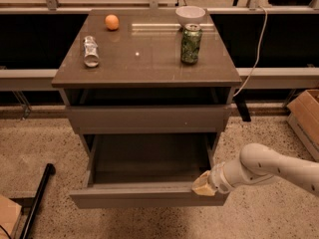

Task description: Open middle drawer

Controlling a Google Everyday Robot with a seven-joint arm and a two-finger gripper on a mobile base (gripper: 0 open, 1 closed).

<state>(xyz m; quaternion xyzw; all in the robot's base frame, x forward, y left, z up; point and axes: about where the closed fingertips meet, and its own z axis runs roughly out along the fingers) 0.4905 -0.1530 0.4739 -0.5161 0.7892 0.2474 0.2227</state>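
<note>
The middle drawer (139, 195) is pulled far out toward the camera, and its plain grey inner box (149, 156) looks empty. My gripper (202, 185) sits at the right end of the drawer's flat front, against its top edge, with the white arm (269, 166) coming in from the right. The uppermost drawer front (147, 118) stands slightly out, with a dark gap above it. The pulled-out drawer hides the lowest drawer.
On the cabinet top (144, 63) are an orange (112, 22), a silver can lying on its side (90, 51), an upright green can (191, 44) and a white bowl (190, 15). A cardboard box (306, 116) stands at right. A black pole (35, 198) lies on the floor at left.
</note>
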